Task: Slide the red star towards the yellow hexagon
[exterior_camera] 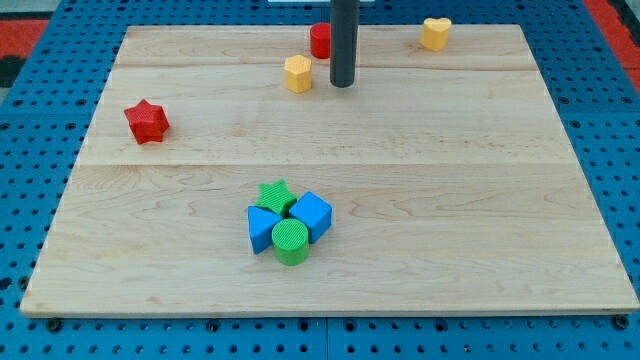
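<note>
Two red: red star (147,121) at board's 9 o'clock, red cylinder (319,40) at 12. Two yellow: yellow hexagon (298,73), yellow heart (435,33). Two green, two blue clustered at 6. My tip (343,83), grasping nothing, just right of hexagon. Pale wooden board (480,200) on blue pegboard (620,150)

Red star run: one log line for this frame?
tip right of yellow hexagon block | red star block untouched, far to view's left | red cylinder behind rod | push not started
</note>
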You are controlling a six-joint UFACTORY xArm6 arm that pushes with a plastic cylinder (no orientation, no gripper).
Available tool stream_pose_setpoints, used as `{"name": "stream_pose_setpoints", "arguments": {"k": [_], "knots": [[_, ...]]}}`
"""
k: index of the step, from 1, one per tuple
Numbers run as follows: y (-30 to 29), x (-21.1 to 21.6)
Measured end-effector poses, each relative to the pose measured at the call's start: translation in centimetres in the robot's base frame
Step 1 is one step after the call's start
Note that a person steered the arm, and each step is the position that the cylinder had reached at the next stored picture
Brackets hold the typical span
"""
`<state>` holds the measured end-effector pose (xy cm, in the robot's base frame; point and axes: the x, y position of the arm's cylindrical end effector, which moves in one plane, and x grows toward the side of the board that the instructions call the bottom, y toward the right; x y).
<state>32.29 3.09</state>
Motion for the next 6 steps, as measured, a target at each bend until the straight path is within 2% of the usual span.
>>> {"name": "stream_pose_setpoints", "arguments": {"k": [1, 2, 3, 4, 5, 6], "knots": [[-7.1, 6.4], [-19.8, 9.0], [-27.8, 11.4], [-27.0, 5.5], [-16.1, 4.2], [-14.8, 8.2]]}}
